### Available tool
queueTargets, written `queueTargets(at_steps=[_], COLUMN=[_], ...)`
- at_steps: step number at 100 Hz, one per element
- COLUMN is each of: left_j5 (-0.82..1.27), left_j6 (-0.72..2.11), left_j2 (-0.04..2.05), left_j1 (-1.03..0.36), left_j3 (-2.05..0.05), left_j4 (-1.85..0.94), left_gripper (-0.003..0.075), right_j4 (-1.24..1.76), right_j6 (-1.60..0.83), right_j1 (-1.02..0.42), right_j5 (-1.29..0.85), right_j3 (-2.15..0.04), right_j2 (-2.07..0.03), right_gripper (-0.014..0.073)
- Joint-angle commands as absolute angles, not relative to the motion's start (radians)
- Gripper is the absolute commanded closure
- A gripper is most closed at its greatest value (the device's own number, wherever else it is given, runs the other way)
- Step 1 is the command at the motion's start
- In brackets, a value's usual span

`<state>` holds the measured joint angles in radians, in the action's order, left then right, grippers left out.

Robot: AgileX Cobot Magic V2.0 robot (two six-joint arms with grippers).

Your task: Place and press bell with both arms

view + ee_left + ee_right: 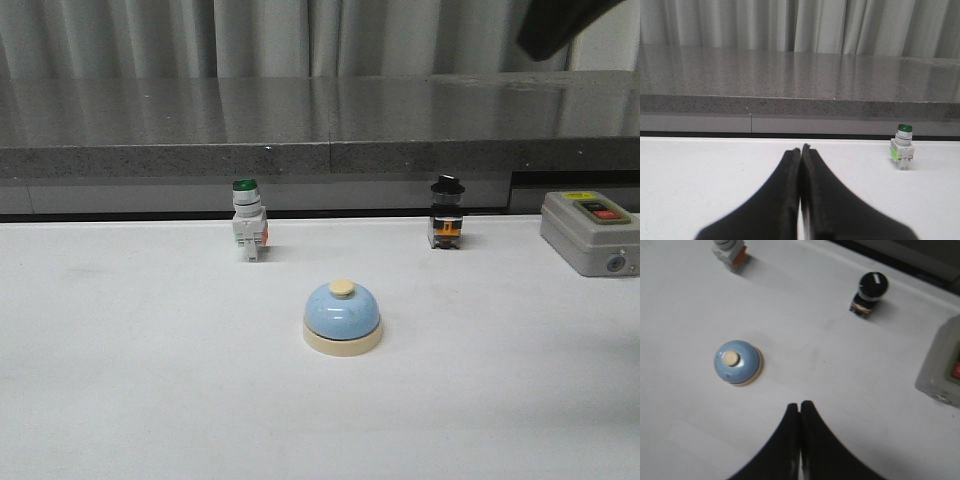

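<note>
The light-blue bell (pixel 342 316) with a cream base and cream button stands upright on the white table (pixel 120 380), near the middle. From above, the right wrist view shows the bell (pixel 738 362) too, with my right gripper (pixel 800 404) shut, empty, and apart from it, high over the table. A dark part of the right arm (pixel 556 26) shows at the top right of the front view. My left gripper (pixel 801 148) is shut on nothing, fairly high over the table; the bell is out of that view.
A green-capped white switch (pixel 248 219) stands behind the bell to the left, also seen as the green-capped switch (pixel 902 147). A black-capped switch (pixel 446 212) stands back right. A grey control box (pixel 593 231) sits at the far right. A grey stone ledge (pixel 300 125) runs behind the table.
</note>
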<state>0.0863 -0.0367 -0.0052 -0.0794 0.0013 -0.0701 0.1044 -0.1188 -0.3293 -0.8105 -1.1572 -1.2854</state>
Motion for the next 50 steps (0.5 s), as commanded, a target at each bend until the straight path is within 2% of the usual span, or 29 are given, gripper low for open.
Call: queueTargets(at_steps=[1, 32, 50], left_j5=[0.000, 0.000, 0.000], left_j6=[-0.044, -0.044, -0.044], left_j2=[-0.034, -0.034, -0.034], left_j1=[-0.076, -0.076, -0.076], left_j3=[0.042, 0.042, 0.042], left_j4=[-0.078, -0.078, -0.078], left_gripper=[0.0741, 0.0741, 0.0741], right_j4=[0.102, 0.102, 0.100], right_j6=[-0.118, -0.118, -0.118], right_j1=[-0.277, -0.119, -0.095], right_j5=[-0.717, -0.587, -0.542], right_j3=[-1.109, -0.835, -0.720], right_j2=[-1.165, -0.823, -0.634], right_gripper=[0.0654, 0.0654, 0.0654])
